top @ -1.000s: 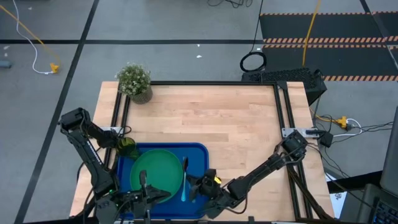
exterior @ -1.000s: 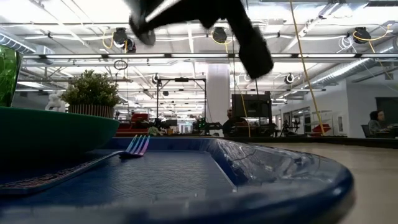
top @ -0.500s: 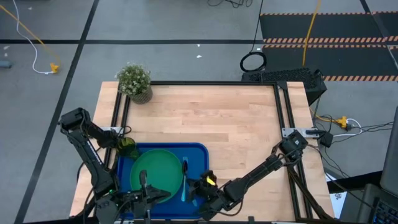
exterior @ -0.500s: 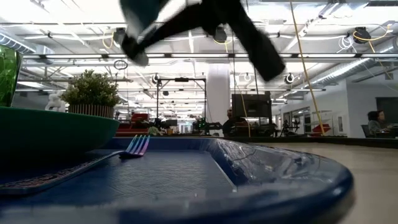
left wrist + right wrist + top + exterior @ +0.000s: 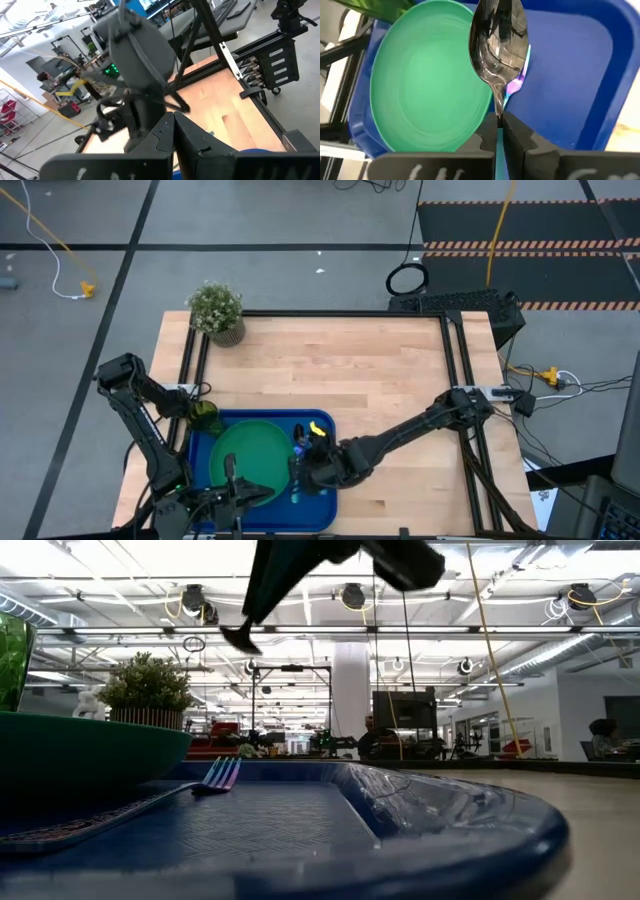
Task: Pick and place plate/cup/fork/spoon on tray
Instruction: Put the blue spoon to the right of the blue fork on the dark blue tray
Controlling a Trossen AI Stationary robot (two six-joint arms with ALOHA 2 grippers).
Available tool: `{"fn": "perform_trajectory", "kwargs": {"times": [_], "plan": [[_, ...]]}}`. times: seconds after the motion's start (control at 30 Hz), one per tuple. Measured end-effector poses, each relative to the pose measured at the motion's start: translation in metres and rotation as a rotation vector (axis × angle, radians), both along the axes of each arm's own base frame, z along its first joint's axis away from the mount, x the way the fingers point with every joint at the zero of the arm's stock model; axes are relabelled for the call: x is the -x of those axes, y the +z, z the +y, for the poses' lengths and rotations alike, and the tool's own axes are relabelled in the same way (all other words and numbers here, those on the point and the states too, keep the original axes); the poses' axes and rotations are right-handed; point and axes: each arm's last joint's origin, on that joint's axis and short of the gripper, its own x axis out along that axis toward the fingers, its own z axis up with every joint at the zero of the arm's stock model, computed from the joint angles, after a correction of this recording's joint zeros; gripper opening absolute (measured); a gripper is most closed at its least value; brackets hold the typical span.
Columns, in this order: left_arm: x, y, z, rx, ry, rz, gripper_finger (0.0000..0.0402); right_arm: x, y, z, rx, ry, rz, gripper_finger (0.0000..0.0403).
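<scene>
- The right gripper (image 5: 303, 467) sits at lower centre of the high view, over the right half of the dark-blue tray (image 5: 325, 423); its arm reaches in from the right edge of the table (image 5: 350, 365).
- In the right wrist view its fingers (image 5: 520, 137) are closed tight on the handle of the spoon (image 5: 498, 42), whose shiny bowl hangs above the green plate (image 5: 430, 100) rim and the tray floor; the light-blue handle is mostly hidden between the fingers.
- The light-blue fork (image 5: 517, 82) lies on the tray right of the plate, largely covered by the spoon bowl; in the low view its tines (image 5: 222, 772) show clearly.
- The plate rests in the tray's left half; its lower edge is hidden by the left arm in the high view.
- The olive-green cup (image 5: 204, 416) stands at the tray's upper-left corner, partly blocked by the arm.
- The left gripper (image 5: 172, 137) waits at the lower left, fingers pressed together, empty.
- A potted plant (image 5: 217, 310) stands at the table's upper-left corner.
</scene>
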Motion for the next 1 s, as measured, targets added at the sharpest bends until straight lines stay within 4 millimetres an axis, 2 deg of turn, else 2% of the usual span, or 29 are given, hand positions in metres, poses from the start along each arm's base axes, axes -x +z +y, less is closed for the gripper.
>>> {"fn": "perform_trajectory", "kwargs": {"times": [0.2,0.57,1.0], "plan": [[0.002,0.0,-0.001,-0.008,0.0,-0.001,0.0007,-0.008,-0.032,0.01,-0.002,-0.077,-0.019,0.0],[0.002,0.0,-0.001,-0.01,-0.001,-0.001,0.0007,-0.009,-0.082,0.024,0.026,-0.192,0.014,0.0],[0.002,0.0,-0.001,-0.01,-0.001,-0.001,0.0007,0.003,-0.093,0.031,0.108,-0.292,0.003,0.0]]}}
